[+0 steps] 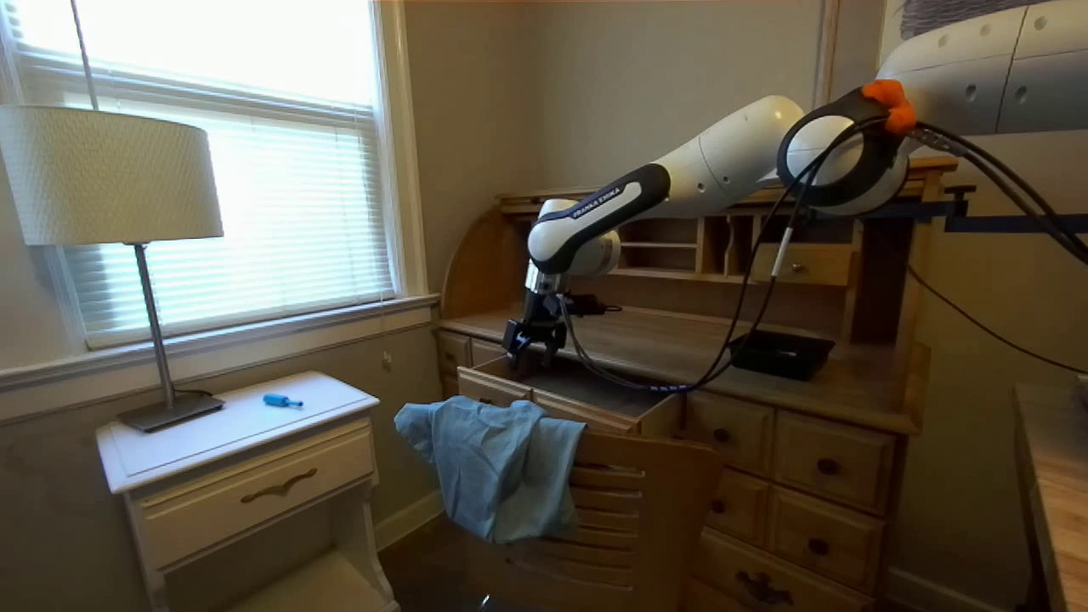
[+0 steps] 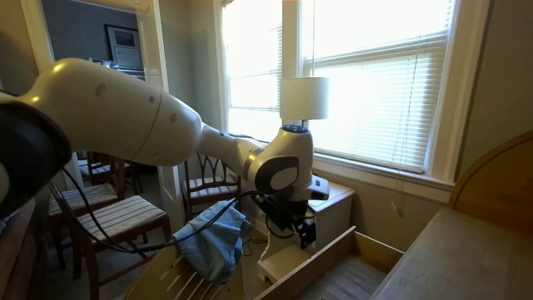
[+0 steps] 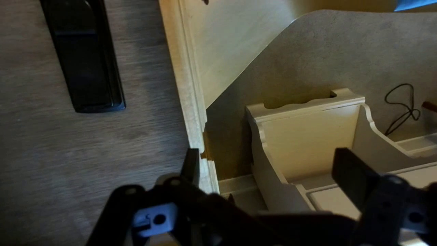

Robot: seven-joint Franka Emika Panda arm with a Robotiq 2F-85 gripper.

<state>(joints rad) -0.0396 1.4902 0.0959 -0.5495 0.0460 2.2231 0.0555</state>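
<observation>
Two black fingers stand wide apart, gripping nothing. Below them the drawer is pulled out; in the wrist view its front edge runs between the fingers, close to one of them. Contact cannot be confirmed.

Handling, as judged: square the fingers to that edge, verify clearance at both tips before any descent, and keep contact even, since the stepped moulding offers an irregular face. Slack cables hang across the drawer in an exterior view and merit watching against snagging.

Drawer floor: grey-brown, fine straight grain, matt. On it lies a long black object, smooth, oblong, glossy in parts; identity not established.

Desk: light brown wood, curved side panel, carrying a black tray with sloping walls.

Chair: wooden, slatted back, draped with blue cloth, crumpled and apparently thin.

Farther off: white nightstand, scalloped lower edges, bearing a small blue tool-like item and a lamp with a textured drum shade.

Beyond: window blinds, narrow horizontal slats, strongly backlit.
</observation>
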